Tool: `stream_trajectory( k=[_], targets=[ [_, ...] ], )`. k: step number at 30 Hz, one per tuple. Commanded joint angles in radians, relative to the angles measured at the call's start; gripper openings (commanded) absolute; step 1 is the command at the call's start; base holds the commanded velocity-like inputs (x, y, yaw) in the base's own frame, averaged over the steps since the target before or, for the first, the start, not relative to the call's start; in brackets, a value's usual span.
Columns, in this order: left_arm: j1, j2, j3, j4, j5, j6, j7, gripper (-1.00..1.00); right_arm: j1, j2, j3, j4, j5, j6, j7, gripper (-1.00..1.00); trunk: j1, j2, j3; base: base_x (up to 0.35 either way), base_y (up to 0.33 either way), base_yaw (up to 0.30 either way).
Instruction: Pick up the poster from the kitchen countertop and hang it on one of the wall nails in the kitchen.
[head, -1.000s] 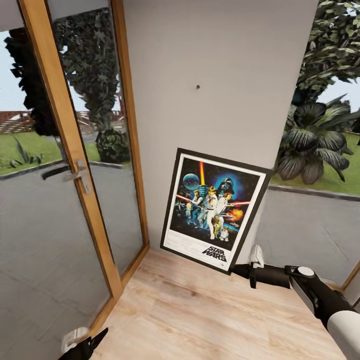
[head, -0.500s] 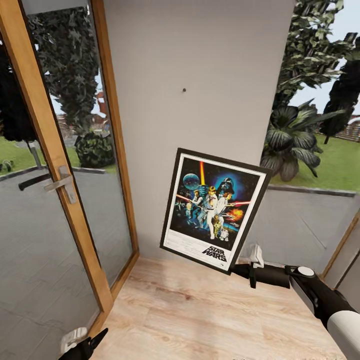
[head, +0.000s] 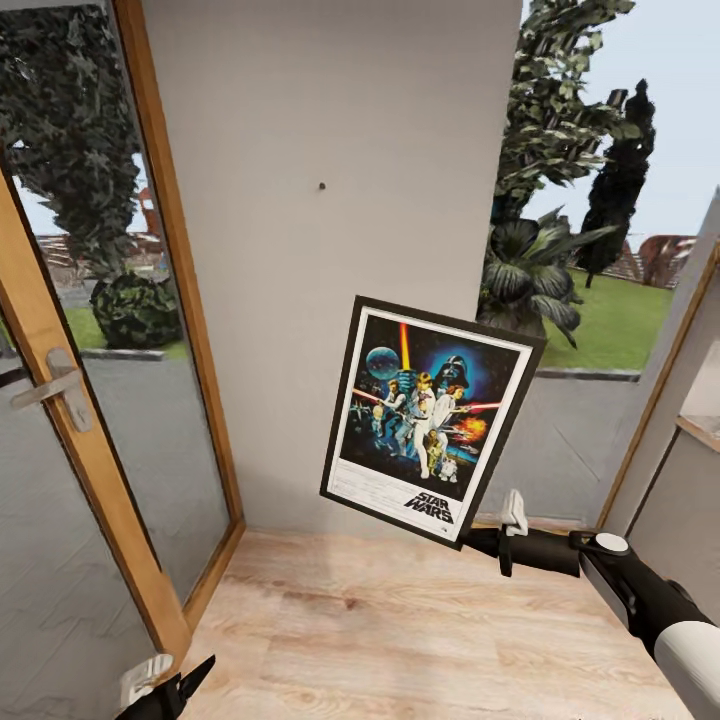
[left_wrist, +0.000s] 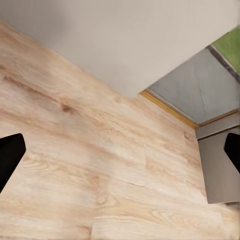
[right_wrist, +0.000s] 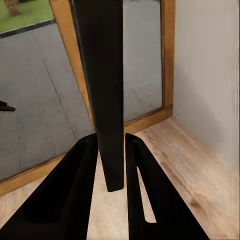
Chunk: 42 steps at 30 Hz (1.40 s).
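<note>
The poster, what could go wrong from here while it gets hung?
The right hand pinches the poster only at its lower corner, so it hangs tilted and could swing or slip. The wall nail sits well above it, and up-left; a long lift may scrape the frame on the wall.

Head view, centre of frame: the poster bears the logo "STAR WARS" in black letters on its white lower border, toward its lower right corner. Fine print beside the logo is too small to read.
</note>
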Motion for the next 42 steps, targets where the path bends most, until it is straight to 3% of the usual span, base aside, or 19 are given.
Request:
stream_trajectory(
  k=[1, 22, 42],
  targets=[
    [0.0, 0.001, -0.003, 0.002, 0.004, -0.006, -0.002, 1.0, -0.001, -0.001, 0.007, 0.002, -0.007, -0.007, 0.0, -1.0, 0.001, -0.001, 0.001, 0.184, 0.157, -0.265],
    [0.0, 0.0, -0.003, 0.003, 0.004, -0.006, -0.002, 1.0, -0.001, 0.0, 0.007, 0.001, -0.007, -0.008, 0.0, -1.0, 0.001, -0.001, 0.022, 0.028, 0.024, -0.252],
    [0.0, 0.001, -0.001, 0.003, 0.005, -0.006, -0.002, 1.0, -0.001, -0.001, 0.007, -0.005, -0.003, -0.007, 0.001, -1.0, 0.001, -0.001, 0.023, 0.0, 0.049, 0.041]
  ],
)
